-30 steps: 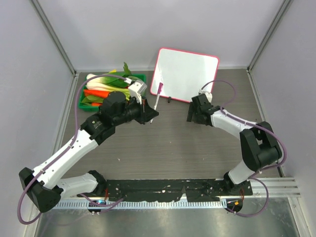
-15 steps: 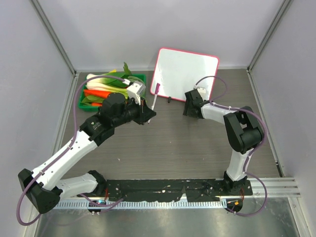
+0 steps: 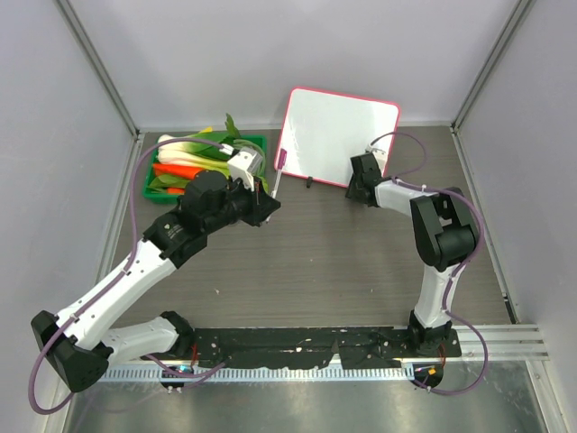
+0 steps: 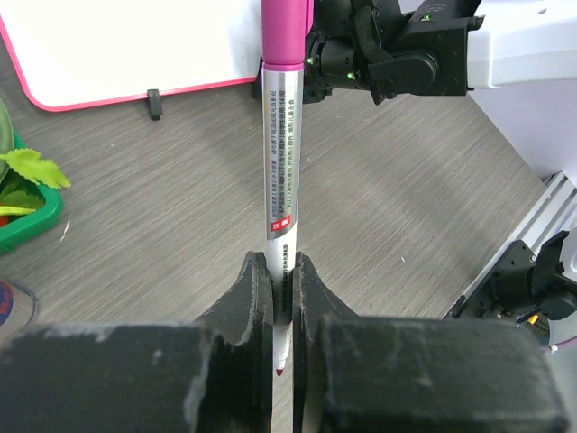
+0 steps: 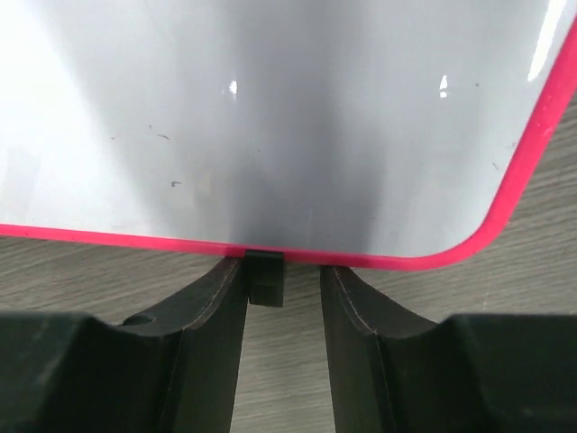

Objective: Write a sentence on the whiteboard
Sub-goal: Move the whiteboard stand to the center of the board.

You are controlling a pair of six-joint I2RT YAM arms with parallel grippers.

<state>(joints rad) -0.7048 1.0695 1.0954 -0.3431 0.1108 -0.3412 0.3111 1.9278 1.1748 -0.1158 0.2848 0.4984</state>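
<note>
The whiteboard (image 3: 335, 126) stands at the far middle of the table, blank, so the whole sentence is left to write. The left gripper (image 4: 280, 271) is clenched on a marker (image 4: 280, 153) near the board's left edge. The right gripper (image 5: 287, 281) has its fingers apart around the board's black foot (image 5: 262, 278), grasping nothing.

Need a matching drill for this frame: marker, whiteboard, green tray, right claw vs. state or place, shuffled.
Things:
1 marker
2 whiteboard
3 green tray
4 right claw

States:
a no writing visible on it
b holds vegetables
c clamped in the left claw
d open, one finger on each side of the board's black foot

Pairs: 1-c, 2-a, 3-b, 4-d
</note>
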